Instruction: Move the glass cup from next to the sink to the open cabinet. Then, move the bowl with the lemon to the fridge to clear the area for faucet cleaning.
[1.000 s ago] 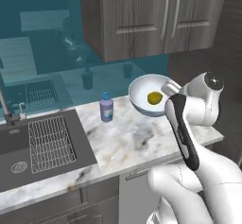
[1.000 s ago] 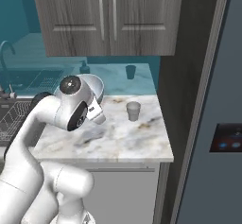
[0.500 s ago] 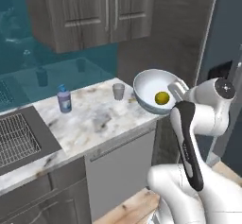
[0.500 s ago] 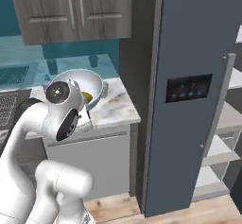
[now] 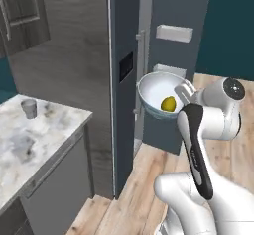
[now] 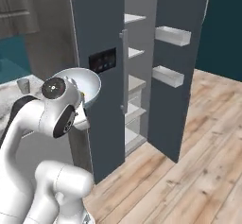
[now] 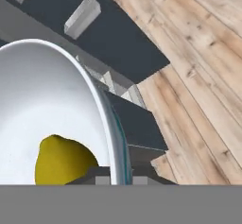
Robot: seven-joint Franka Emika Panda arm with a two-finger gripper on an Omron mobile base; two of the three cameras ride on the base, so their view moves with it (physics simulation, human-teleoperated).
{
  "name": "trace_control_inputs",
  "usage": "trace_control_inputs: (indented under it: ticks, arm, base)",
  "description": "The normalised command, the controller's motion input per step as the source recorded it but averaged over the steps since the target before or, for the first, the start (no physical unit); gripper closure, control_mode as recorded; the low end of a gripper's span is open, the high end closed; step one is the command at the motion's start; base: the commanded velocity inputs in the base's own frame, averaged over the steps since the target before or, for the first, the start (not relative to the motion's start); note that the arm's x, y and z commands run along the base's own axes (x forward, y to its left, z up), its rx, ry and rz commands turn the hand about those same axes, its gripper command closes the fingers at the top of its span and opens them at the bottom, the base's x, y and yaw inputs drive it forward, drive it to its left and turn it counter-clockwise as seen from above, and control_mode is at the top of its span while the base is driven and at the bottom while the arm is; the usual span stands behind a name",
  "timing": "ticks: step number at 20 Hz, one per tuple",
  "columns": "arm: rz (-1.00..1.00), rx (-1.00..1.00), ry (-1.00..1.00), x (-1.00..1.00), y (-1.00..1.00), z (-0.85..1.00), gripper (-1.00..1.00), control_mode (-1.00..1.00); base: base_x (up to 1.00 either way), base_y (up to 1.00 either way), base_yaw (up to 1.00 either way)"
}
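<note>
Your bowl [image 5: 161, 94] rides in the air with the lemon [image 5: 168, 103] inside, the gripper [image 7: 118, 173] pinching its rim. Since a moment ago the base has swung from the counter [image 5: 30, 145] to face the fridge [image 6: 142, 62], door open. The glass cup [image 5: 29, 108] sits behind on the counter. Next, reach for a shelf.

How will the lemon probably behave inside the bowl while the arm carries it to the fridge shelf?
The lemon lies loose and round on the smooth white inside of the bowl, so it may roll if tilted. The wall looks high enough to keep it in. The fingers pinch only the rim, so the bowl may sag.
</note>
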Motion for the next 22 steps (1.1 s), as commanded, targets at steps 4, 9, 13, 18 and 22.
trace_control_inputs:
  ticks: [4,9,13,18,22]
  arm:
    - [0.00,0.00,0.00,0.00,0.00,0.00,1.00,1.00]
    - [0.00,0.00,0.00,0.00,0.00,0.00,1.00,1.00]
    - [0.00,0.00,0.00,0.00,0.00,0.00,1.00,1.00]
    - [0.00,0.00,0.00,0.00,0.00,0.00,1.00,1.00]
    - [0.00,0.00,0.00,0.00,0.00,0.00,1.00,1.00]
  base:
    - [0.94,-0.67,-0.33]
    - [1.00,-0.40,0.00]
    - [0.98,-0.07,0.09]
    - [0.49,0.00,0.36]
    - [0.24,-0.02,0.43]
